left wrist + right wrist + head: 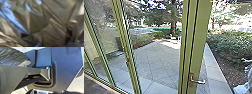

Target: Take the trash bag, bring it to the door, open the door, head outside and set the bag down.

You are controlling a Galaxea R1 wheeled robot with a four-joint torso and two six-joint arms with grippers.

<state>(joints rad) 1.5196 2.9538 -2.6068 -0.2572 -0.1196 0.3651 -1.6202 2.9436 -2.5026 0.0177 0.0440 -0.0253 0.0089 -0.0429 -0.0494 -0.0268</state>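
The trash bag [52, 27], dark and glossy with many folds, shows very close in the left wrist view. In the right wrist view, a crumpled part of the bag [13, 56] appears beyond the robot's own grey parts. A green-framed glass door [194, 37] with a metal lever handle [197, 81] stands right of centre in the head view. How the fingers of either gripper stand cannot be made out.
Green frame posts with glass [125, 45] stand at the left. Beyond them lies a paved yard [154, 60], with a tree [173, 22] further off. Bushes [231, 46] border the paving at the right, and a pale object [241, 89] sits at the lower right.
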